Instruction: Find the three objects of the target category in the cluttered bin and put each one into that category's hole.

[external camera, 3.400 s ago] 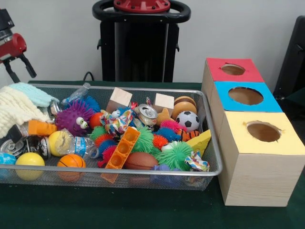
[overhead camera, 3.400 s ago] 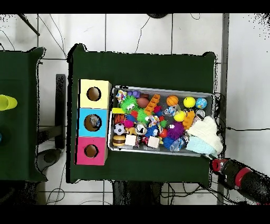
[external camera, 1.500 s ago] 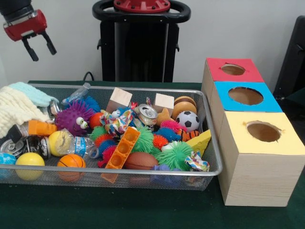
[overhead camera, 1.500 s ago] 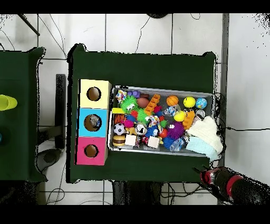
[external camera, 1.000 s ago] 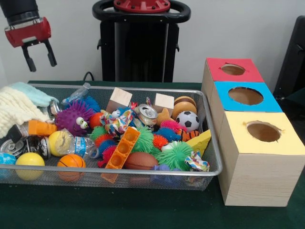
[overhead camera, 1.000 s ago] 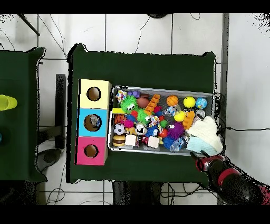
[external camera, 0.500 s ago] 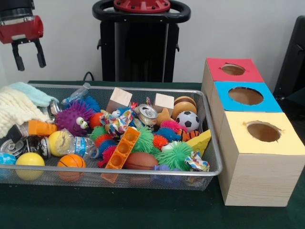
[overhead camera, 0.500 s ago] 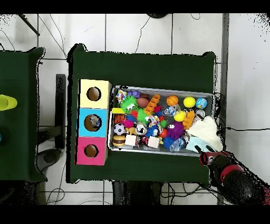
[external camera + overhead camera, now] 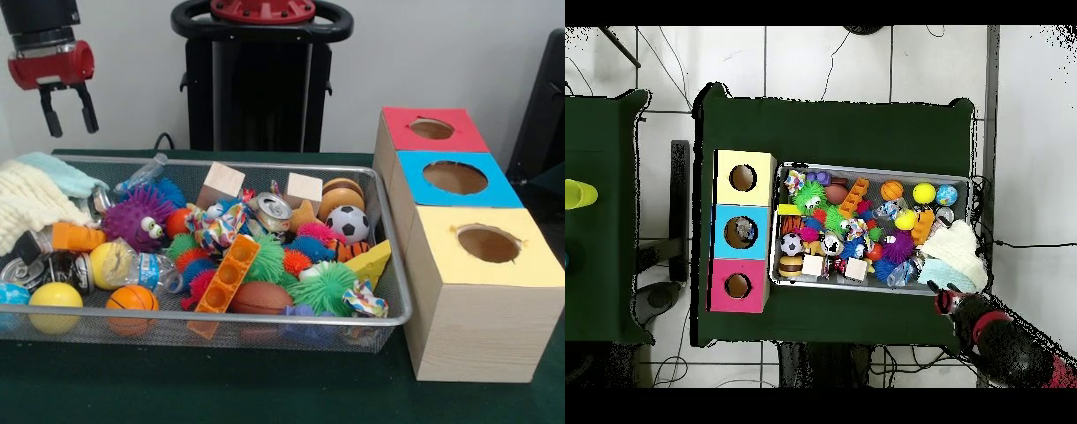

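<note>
Dark green table (image 9: 265,389), white wall, mesh bin (image 9: 388,265), open gripper (image 9: 68,117) above.

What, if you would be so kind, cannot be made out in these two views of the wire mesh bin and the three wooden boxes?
- Front view: the red gripper hangs open; its arm is cut off by the top edge.
- Front view: the cream knitted cloth and blue ball run off the left edge.
- Front view: the holes in the yellow-topped box and red-topped box show only tan inner walls.
- Overhead view: something sits in the blue-topped box hole, too small to identify.
</note>
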